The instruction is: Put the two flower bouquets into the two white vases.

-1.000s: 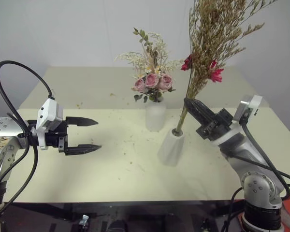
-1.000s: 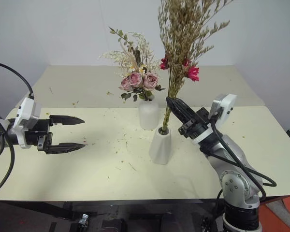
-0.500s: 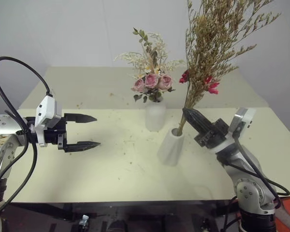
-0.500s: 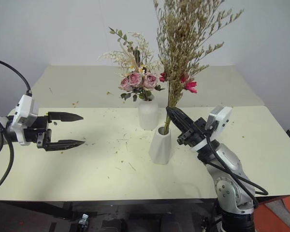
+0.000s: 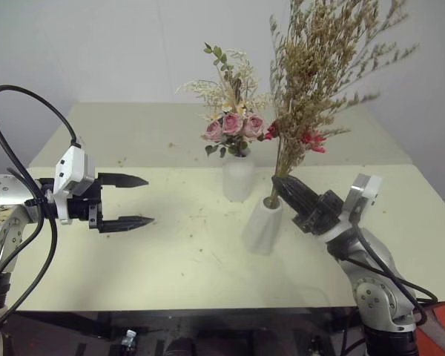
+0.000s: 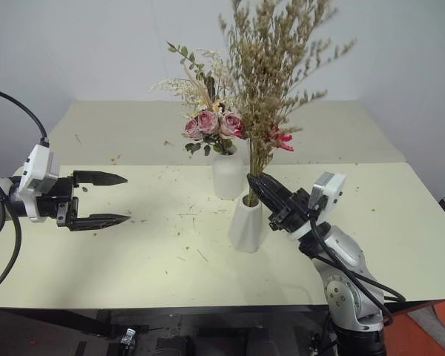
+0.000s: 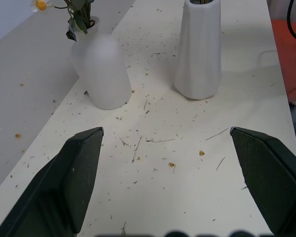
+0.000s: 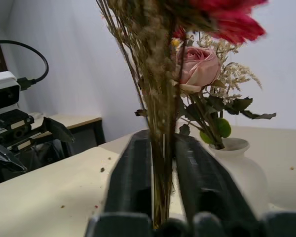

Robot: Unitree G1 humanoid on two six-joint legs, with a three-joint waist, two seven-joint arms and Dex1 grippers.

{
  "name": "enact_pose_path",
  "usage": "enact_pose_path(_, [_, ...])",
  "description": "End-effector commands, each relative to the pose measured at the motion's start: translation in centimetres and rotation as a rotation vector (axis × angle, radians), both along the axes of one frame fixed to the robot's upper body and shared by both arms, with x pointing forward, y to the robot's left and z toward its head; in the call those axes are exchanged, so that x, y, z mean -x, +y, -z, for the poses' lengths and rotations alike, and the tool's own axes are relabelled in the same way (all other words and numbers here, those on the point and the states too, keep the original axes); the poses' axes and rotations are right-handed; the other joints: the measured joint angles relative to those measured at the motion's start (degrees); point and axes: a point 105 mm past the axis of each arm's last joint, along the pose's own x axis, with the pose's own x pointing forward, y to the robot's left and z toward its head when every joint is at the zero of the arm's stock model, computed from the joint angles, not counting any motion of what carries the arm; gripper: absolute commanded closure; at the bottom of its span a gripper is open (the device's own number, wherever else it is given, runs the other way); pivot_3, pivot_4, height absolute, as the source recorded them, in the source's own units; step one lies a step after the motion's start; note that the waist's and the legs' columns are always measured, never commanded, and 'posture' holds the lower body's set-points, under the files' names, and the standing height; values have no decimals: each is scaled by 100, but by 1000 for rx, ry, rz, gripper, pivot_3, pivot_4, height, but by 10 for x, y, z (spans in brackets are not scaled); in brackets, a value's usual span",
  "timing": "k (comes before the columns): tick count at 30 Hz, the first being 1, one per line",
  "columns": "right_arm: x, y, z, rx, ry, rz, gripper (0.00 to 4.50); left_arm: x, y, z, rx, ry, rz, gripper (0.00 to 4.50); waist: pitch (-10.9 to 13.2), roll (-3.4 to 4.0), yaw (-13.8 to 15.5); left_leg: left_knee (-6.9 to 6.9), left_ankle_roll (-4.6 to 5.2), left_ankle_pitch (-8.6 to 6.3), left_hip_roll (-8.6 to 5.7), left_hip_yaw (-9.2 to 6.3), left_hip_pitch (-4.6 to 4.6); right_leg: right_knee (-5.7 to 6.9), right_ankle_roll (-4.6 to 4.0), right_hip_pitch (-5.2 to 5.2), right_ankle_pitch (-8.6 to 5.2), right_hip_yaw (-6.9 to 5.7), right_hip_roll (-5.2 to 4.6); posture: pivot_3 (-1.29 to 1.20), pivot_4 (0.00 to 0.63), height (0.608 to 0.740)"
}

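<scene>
The right tool [image 5: 282, 187] loosely flanks the dried bouquet's [image 5: 322, 67] brittle, light, shedding stems, best held low near the vase [image 5: 262, 225]; the left tool [image 5: 137, 200], at nine o'clock, is released.

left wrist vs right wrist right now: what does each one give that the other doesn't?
Left wrist, not right wrist: the tapered vase, standing on the table apart from the other vase. Right wrist, not left wrist: the dried bouquet with its stems up close at the right gripper, its red daisy, and a pink rose behind. Both: the bottle-shaped vase and the open left gripper.
</scene>
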Motion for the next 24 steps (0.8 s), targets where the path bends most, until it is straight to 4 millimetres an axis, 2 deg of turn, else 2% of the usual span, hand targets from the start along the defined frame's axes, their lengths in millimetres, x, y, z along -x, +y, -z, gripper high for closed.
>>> enact_pose_path(1, [8,0,-8,-2,-47,-22,2228,1,-2,-10,-1,-47,17,0,0,0,1,0,0,0,0,0,0,0,0,0,0,0,0,0,150,740])
enact_pose_path(7, [11,-4,-6,37,-42,-8,123,0,0,-10,-3,-48,13,0,0,0,2,0,0,0,0,0,1,1,0,0,0,0,0,0,150,740])
enact_pose_path(19, [31,-24,2,141,-20,-16,32,1,0,-9,-3,-44,13,0,-1,-1,15,0,0,0,0,0,2,0,1,3,-1,0,-1,0,150,740])
enact_pose_path(24, [41,-42,1,237,-1,-8,32,1,-1,-8,2,-42,13,0,-2,-4,36,1,0,0,-1,0,3,-2,1,7,-1,0,-1,0,150,740])
